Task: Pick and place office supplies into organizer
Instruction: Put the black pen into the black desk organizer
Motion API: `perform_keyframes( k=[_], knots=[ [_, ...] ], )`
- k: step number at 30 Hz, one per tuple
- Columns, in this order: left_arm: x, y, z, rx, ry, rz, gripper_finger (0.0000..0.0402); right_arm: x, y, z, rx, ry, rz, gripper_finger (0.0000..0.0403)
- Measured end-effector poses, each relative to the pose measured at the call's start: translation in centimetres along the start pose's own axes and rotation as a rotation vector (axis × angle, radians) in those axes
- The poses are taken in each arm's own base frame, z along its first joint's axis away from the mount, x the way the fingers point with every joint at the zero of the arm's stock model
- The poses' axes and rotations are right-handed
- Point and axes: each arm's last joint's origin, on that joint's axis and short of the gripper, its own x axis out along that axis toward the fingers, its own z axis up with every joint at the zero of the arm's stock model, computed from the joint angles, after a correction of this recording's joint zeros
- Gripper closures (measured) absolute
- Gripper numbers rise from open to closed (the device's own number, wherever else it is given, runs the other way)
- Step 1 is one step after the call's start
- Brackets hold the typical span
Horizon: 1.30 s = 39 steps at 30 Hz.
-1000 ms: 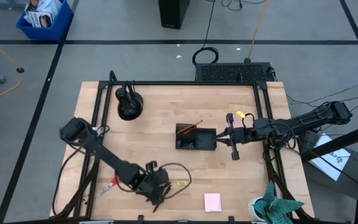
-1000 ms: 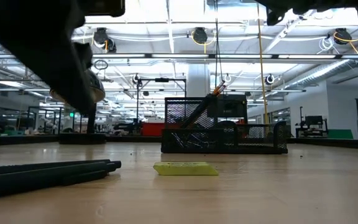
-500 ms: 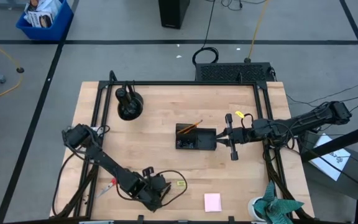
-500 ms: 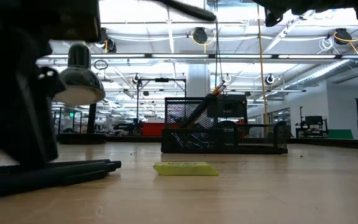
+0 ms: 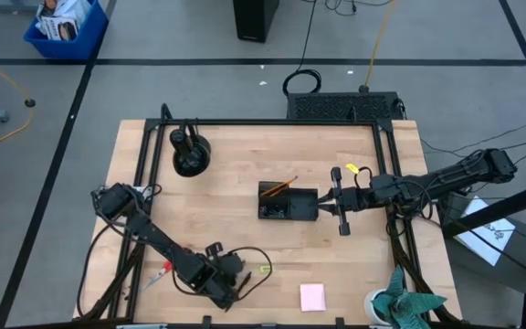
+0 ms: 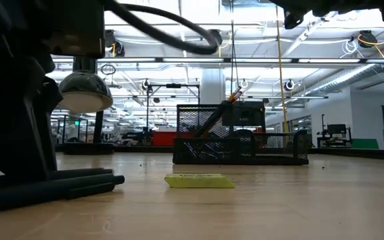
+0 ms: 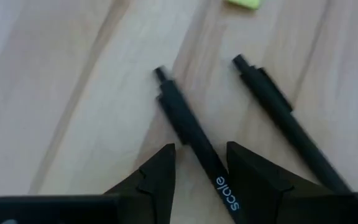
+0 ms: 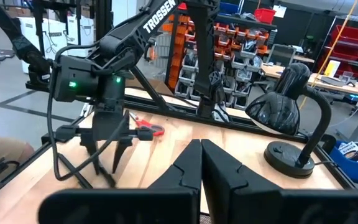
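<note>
Organizer (image 5: 288,203) mid-table, lamp (image 5: 190,153) behind-left, tag (image 5: 265,269) and notepad (image 5: 312,296) near front edge, scissors (image 5: 158,273) front-left.

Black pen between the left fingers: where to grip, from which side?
Grip the pen mid-barrel, straight down from above. It lies flat on the table; the left gripper already straddles it, open. The second pen lies apart, clear.

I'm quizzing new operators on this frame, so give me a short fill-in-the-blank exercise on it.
1. The left gripper straddles a black ____ on the table.
2. The orange pencil leans in the ____.
3. The right gripper has its fingers ____.
4. The pink notepad lies on the ____.

Missing: pen; organizer; shut; table
</note>
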Motion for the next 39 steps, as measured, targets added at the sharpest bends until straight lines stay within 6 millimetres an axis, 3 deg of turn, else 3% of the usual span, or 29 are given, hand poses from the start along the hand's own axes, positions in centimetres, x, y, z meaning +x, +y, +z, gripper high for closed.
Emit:
perform_keyframes(
  k=[9,21,30,35,39],
  knots=[
    [0.3,0.5,0.4,-0.044,0.037,-0.001,0.0265,0.0,0.0,0.0,0.000,0.000,0.000,0.0403],
    [0.4,0.5,0.5,-0.056,0.032,-0.014,0.0388,0.0,0.0,0.0,0.000,0.000,0.001,0.0403],
    [0.6,0.8,0.7,0.063,-0.063,0.064,0.0378,0.0,0.0,0.0,0.001,-0.001,0.000,0.0403],
    [0.5,2.6,2.7,0.104,-0.167,0.184,0.0390,0.0,0.0,0.1,0.001,-0.008,-0.001,0.0403],
    [-1.0,4.6,5.5,0.118,-0.278,0.257,0.0383,0.0,0.0,0.1,0.001,-0.008,-0.001,0.0403]
  ],
)
